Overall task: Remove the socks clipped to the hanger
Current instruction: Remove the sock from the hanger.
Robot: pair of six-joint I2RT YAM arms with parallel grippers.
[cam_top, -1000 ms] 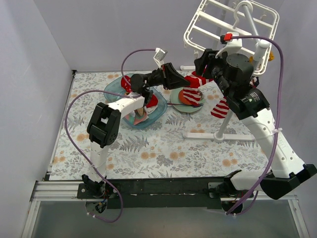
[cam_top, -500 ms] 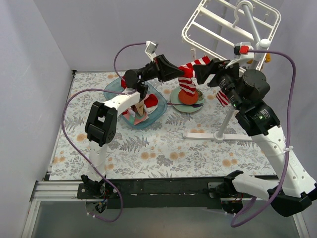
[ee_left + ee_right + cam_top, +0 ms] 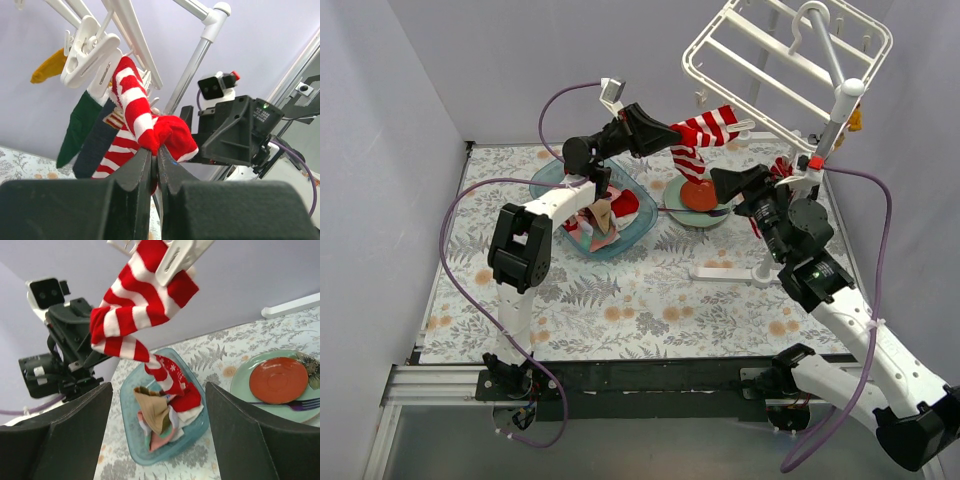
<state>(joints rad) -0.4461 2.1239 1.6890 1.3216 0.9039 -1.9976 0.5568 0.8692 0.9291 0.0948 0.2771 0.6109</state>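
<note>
The white hanger (image 3: 812, 12) hangs tilted from a white stand at the back right. My left gripper (image 3: 668, 137) is shut on the middle of a red-and-white striped sock (image 3: 705, 128). The sock is stretched from a white clip (image 3: 90, 55) on a hanger bar (image 3: 132, 30). The left wrist view shows the jaws (image 3: 155, 150) pinching this sock (image 3: 135, 105). A mustard sock (image 3: 50, 65) and dark socks (image 3: 82, 122) hang beside it. My right gripper (image 3: 722, 180) is open and empty below the hanger. In its view (image 3: 157, 440) the striped sock (image 3: 135, 315) is still clipped.
A blue translucent tub (image 3: 552, 178) at the back left holds several loose socks (image 3: 167, 412). A green plate (image 3: 240, 382) with a red-orange round object (image 3: 698, 195) and a fork sits beside it. The stand's base (image 3: 730, 272) lies on the floral cloth. Walls close in on the left and back.
My left gripper has risen and drawn the striped sock up and left, stretching it. My right arm has dropped away from the hanger. The hanger has shifted slightly.
</note>
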